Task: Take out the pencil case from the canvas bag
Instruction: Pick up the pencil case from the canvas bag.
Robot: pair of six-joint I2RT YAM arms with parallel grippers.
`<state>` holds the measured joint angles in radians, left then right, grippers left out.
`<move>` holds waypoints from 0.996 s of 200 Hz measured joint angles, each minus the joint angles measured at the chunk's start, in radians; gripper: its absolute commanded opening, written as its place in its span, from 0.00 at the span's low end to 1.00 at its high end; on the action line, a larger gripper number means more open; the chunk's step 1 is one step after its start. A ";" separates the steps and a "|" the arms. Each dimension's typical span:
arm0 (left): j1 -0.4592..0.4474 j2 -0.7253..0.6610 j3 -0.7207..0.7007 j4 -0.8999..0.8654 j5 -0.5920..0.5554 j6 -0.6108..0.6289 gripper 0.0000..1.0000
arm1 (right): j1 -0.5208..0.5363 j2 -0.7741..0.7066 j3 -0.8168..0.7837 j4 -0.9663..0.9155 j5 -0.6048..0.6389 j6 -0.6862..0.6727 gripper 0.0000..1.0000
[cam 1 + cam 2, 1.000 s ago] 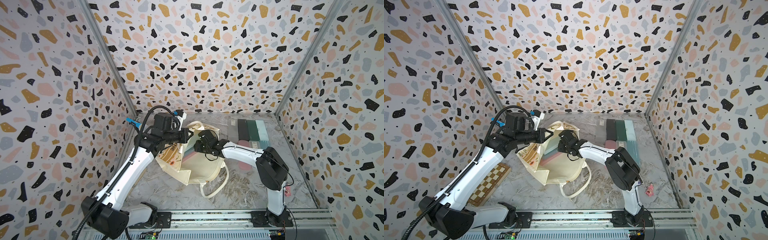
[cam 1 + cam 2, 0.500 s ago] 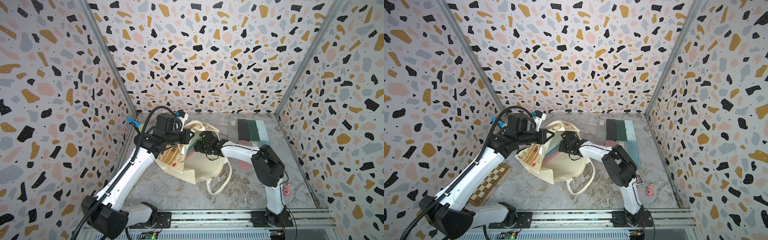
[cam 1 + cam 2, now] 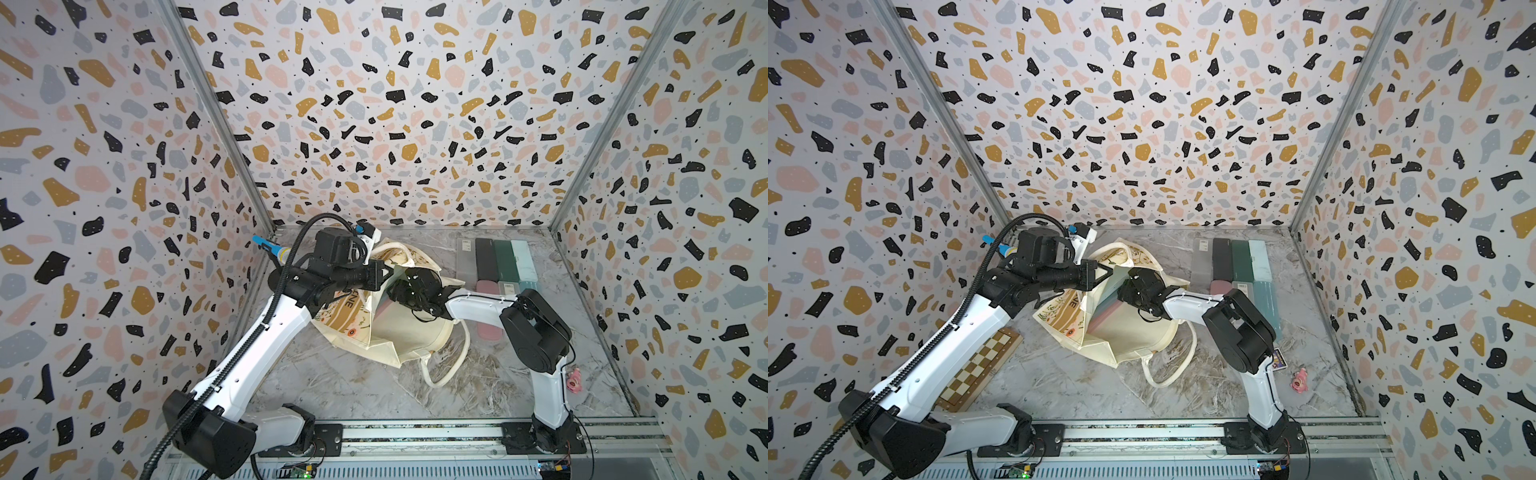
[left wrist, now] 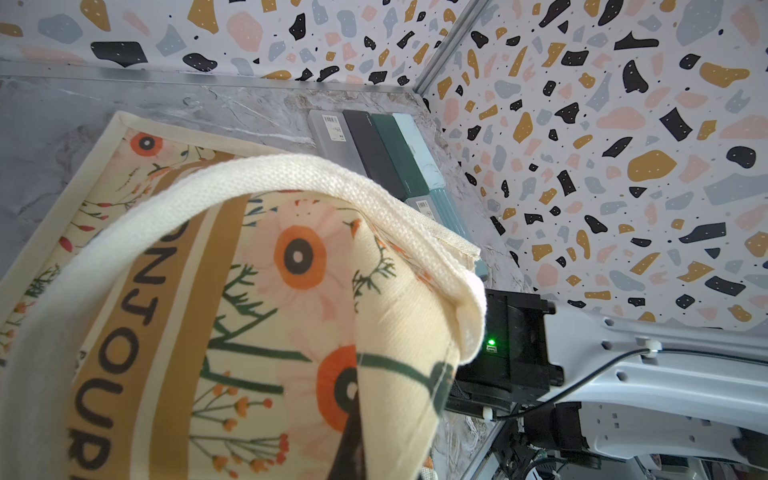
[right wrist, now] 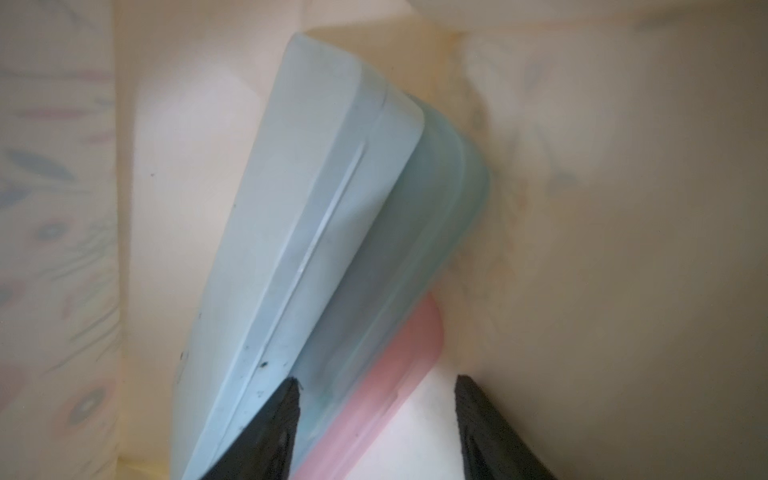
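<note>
The cream floral canvas bag [image 3: 399, 332] [image 3: 1129, 328] lies in the middle of the table with its mouth held up. My left gripper [image 3: 386, 272] [image 3: 1106, 270] is shut on the bag's rim, where cloth [image 4: 407, 316] folds over its dark finger [image 4: 351, 440]. My right gripper [image 3: 399, 286] [image 3: 1125, 291] [image 5: 377, 380] reaches into the mouth, open. Three pencil cases lean together inside: pale blue [image 5: 299, 216] [image 3: 1113, 297], teal [image 5: 399, 249] and pink [image 5: 390, 374] [image 3: 1100, 320]. One finger [image 5: 274, 424] lies against the blue and teal cases. The other finger [image 5: 486, 424] stands clear of the pink one.
A row of grey, black, green and pale blue cases [image 3: 494, 262] lies at the back right, with more [image 3: 490, 332] in front of it behind my right arm. A chessboard [image 3: 980, 365] sits at the left, and a pink toy [image 3: 1300, 380] and a small card [image 3: 1280, 359] at the right.
My right gripper has pushed further into the bag's mouth and its jaws have spread wider. The bag has been drawn slightly to the right. My left gripper keeps hold of the rim.
</note>
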<state>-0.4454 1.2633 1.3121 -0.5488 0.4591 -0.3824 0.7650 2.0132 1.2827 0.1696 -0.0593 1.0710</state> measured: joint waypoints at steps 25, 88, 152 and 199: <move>-0.003 0.000 -0.003 0.000 0.016 0.006 0.00 | -0.006 -0.020 -0.041 0.059 -0.002 0.015 0.62; 0.002 -0.003 -0.002 0.005 0.105 0.045 0.00 | -0.029 -0.032 -0.070 0.169 -0.001 0.016 0.61; 0.006 -0.003 -0.002 0.003 0.143 0.090 0.00 | -0.043 -0.033 -0.070 0.167 0.001 0.011 0.41; 0.006 -0.013 -0.002 -0.001 0.138 0.119 0.00 | -0.051 -0.084 -0.095 0.161 0.011 -0.006 0.32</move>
<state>-0.4397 1.2507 1.3098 -0.5499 0.5972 -0.2630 0.7136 1.9289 1.1881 0.3305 -0.0483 1.0653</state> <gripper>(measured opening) 0.047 0.336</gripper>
